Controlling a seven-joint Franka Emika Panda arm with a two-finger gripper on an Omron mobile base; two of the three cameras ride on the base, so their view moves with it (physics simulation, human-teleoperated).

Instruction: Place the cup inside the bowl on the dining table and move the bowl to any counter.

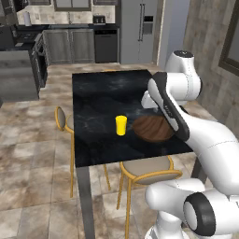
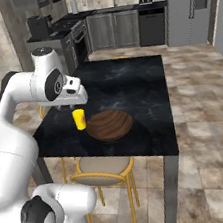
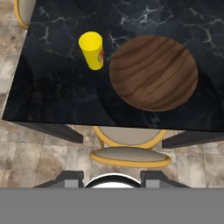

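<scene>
My tool hangs high above the near end of the dining table [image 1: 93, 107]; its fingertips barely peek in at the bottom of the hand view, so I cannot tell how far apart they are, and nothing sits between them. Below and ahead of my tool, the yellow cup [image 3: 92, 50] stands upright on the black marble top, just beside the wide wooden bowl [image 3: 153, 72] but apart from it. A yellow-framed chair [image 3: 130, 153] is tucked under the table edge directly beneath my tool. In the left base view my own arm covers part of the bowl; the right base view shows it whole. Far beyond stand a refrigerator [image 2: 189, 6] and the kitchen counter [image 2: 118, 9], small and blurry.
</scene>
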